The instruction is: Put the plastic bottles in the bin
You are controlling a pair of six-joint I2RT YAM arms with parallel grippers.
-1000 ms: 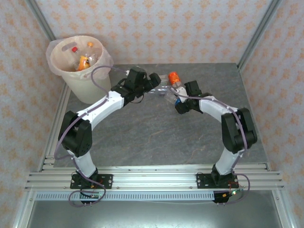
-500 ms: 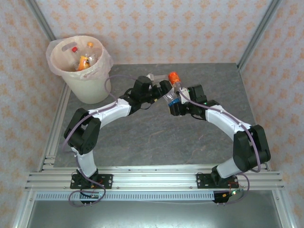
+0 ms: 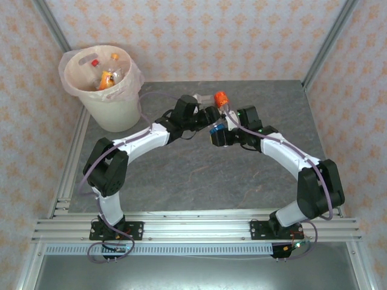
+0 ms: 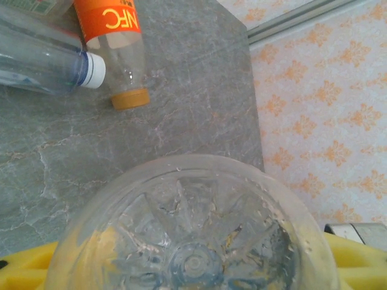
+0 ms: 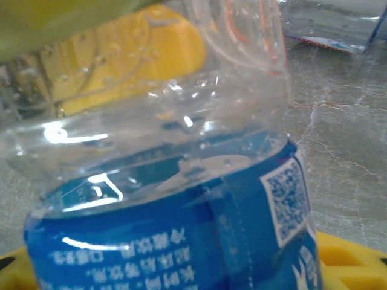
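Plastic bottles (image 3: 104, 77) lie in the bag-lined bin (image 3: 112, 115) by the far-left corner of the grey marbled table (image 3: 181, 175), under peach patterned wallpaper (image 3: 242, 36). At centre we see the left gripper (image 3: 210, 114) clamped around a blue-labelled bottle (image 3: 216, 129). The right gripper (image 3: 222, 136) grips it too.

A robotics lab cell dressed up as a room: wallpaper-patterned panels (image 3: 242, 36) sit inside bare aluminium frame posts (image 3: 329, 42). Two robot arms (image 3: 142, 136) are bolted to aluminium rails (image 3: 193, 229) edging a grey stone-look surface (image 3: 181, 175).
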